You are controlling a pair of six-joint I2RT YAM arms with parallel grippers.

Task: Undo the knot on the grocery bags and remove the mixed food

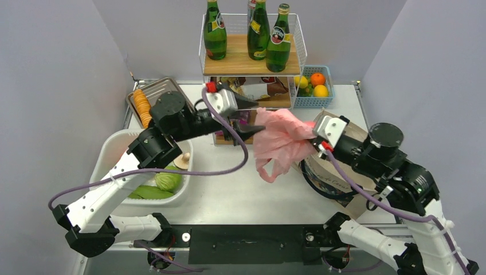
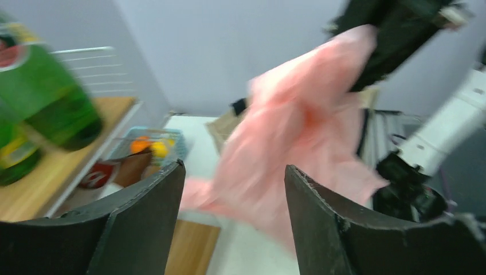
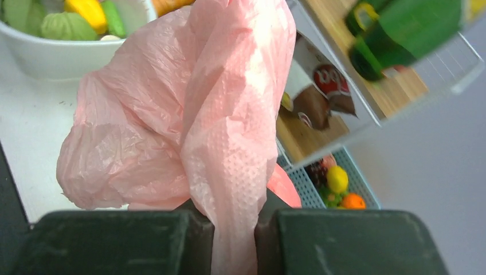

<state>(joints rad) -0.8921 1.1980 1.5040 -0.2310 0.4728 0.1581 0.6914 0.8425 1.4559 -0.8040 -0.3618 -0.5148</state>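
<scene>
The pink grocery bag (image 1: 282, 140) hangs limp above the table, a loop handle dangling below; no knot shows. It also shows in the right wrist view (image 3: 189, 114) and, blurred, in the left wrist view (image 2: 298, 132). My right gripper (image 1: 317, 139) is shut on a bunch of the bag's plastic (image 3: 234, 229). My left gripper (image 1: 252, 116) is open and empty just left of the bag. A white tub (image 1: 112, 150) at the left holds food: green vegetables (image 1: 167, 181), a tan mushroom (image 1: 183, 160) and a yellow item (image 3: 86, 10).
A wire shelf (image 1: 252, 57) at the back holds green bottles (image 1: 215, 28), with snack packets beneath. A blue basket of fruit (image 1: 312, 85) stands beside it. A metal tray with orange slices (image 1: 150, 97) is at the back left. A beige tote (image 1: 335, 177) lies under my right arm.
</scene>
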